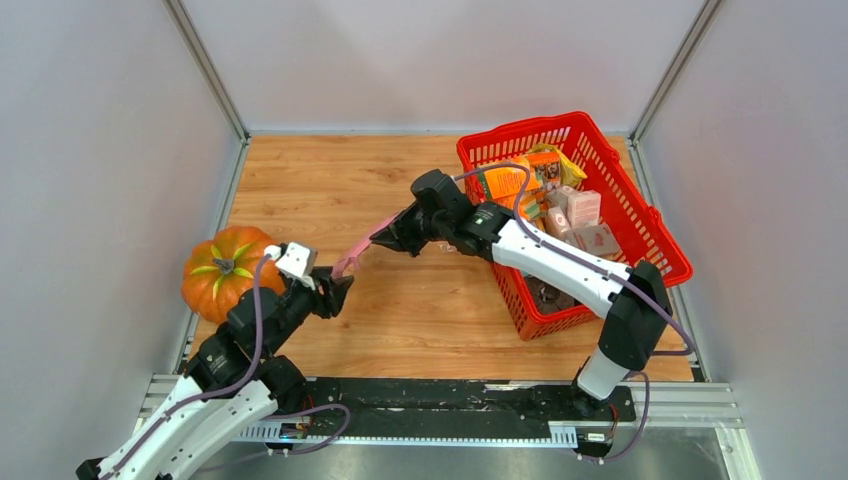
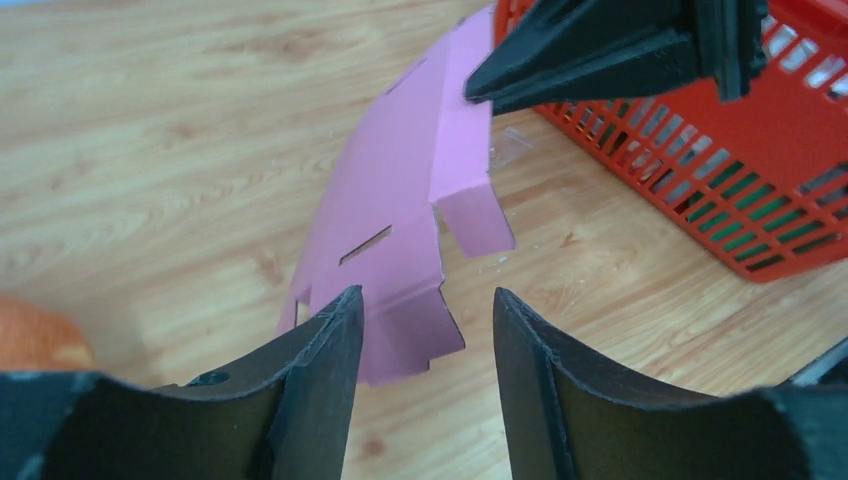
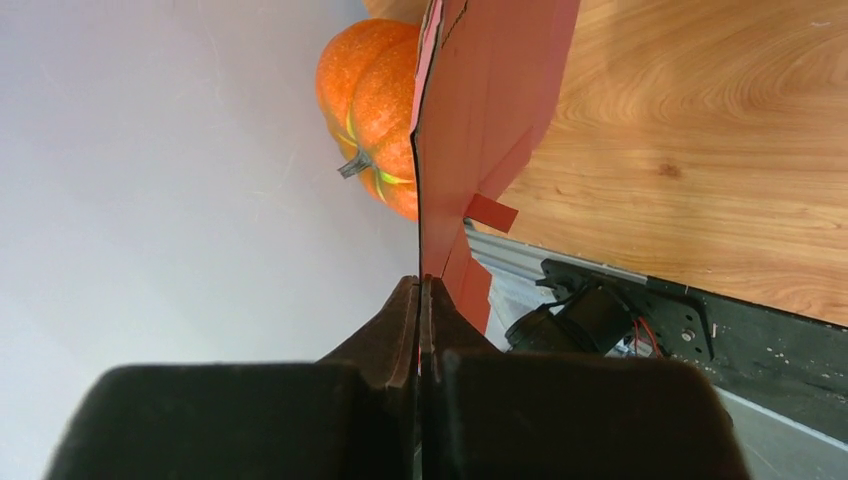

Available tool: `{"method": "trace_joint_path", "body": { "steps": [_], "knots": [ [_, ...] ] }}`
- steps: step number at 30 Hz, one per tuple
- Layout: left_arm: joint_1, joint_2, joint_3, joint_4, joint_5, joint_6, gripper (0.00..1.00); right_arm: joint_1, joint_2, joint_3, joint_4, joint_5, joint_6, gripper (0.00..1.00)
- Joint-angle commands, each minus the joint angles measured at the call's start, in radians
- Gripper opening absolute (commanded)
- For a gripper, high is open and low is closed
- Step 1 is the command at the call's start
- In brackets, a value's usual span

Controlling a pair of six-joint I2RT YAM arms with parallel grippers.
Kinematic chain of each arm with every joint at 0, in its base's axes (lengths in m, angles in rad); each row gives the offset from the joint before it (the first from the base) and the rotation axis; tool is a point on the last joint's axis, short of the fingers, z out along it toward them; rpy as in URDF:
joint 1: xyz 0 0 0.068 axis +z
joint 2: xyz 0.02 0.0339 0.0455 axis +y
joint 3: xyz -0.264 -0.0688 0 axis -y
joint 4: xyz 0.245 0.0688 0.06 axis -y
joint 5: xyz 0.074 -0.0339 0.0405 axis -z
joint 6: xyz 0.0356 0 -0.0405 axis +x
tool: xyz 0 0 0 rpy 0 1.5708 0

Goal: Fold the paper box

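Two grippers worked the sheet: your left gripper (image 2: 425,300) gaped at the near flap of the pink paper box (image 2: 400,200), which slanted up over the tabletop (image 2: 150,150) to your right gripper (image 3: 420,285), clamped on its far edge. You likely needed a square bite beside the crease.

R wrist: paper box (image 3: 490,100) cut off at top edge; L wrist: pumpkin (image 2: 35,335) blurred, cropped at left.
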Motion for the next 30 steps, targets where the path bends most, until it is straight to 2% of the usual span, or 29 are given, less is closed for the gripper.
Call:
{"method": "trace_joint_path", "body": {
  "steps": [1,2,3,5,9,15,22,26,30],
  "knots": [
    [-0.001,-0.047,0.107,-0.251,-0.151,-0.237,0.59,0.044,0.051,0.101,-0.093,0.135,-0.037,0.0],
    [-0.003,-0.05,0.123,-0.344,-0.179,-0.27,0.59,0.053,0.065,0.115,-0.119,0.193,-0.037,0.0],
    [-0.002,-0.058,0.153,-0.386,-0.231,-0.299,0.59,0.064,0.09,0.126,-0.13,0.204,-0.034,0.0],
    [-0.001,-0.064,0.179,-0.463,-0.25,-0.357,0.59,0.07,0.111,0.146,-0.154,0.22,-0.027,0.0],
    [-0.001,-0.104,0.245,-0.461,-0.198,-0.351,0.59,0.087,0.075,0.157,-0.196,0.281,-0.097,0.0],
    [-0.001,-0.121,0.287,-0.425,-0.247,-0.321,0.57,0.115,-0.088,0.126,-0.334,0.333,-0.21,0.0],
    [-0.001,-0.082,0.287,-0.369,-0.219,-0.305,0.56,0.168,-0.234,0.028,-0.529,0.33,-0.189,0.0],
    [-0.001,-0.079,0.269,-0.36,-0.204,-0.299,0.56,0.181,-0.208,0.016,-0.55,0.328,-0.175,0.0],
    [-0.001,-0.075,0.29,-0.394,-0.167,-0.267,0.54,0.177,-0.09,0.051,-0.491,0.35,-0.158,0.0]
  ]
}}
